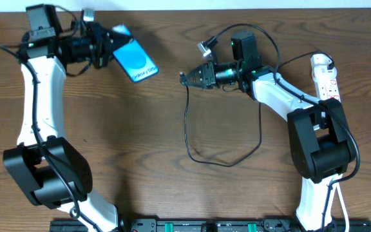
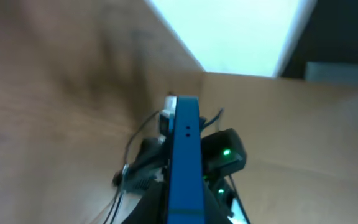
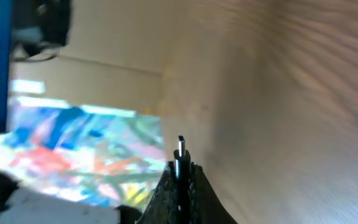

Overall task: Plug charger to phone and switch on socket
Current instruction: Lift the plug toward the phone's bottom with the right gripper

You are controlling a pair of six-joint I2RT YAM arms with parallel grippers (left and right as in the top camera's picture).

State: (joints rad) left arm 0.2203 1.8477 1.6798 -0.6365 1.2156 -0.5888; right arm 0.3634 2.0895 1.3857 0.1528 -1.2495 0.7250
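1. A brown wooden table (image 1: pixel 140 116) with visible grain fills the overhead view.
2. A pale strip (image 1: pixel 172 3) runs along its far edge.
3. In the right wrist view, a blurred multicoloured patch (image 3: pixel 86 143) shows at left.

Slim blue-screened smartphone (image 2: pixel 186 162): seen edge-on, lower end cut off by the left wrist frame; overhead, one end is hidden in the left gripper (image 1: pixel 108 46). White elongated power strip (image 1: pixel 326 80): switch positions too small to read. Thin black charger cable (image 3: pixel 180 154): only the blurred tip shows in the right wrist view.
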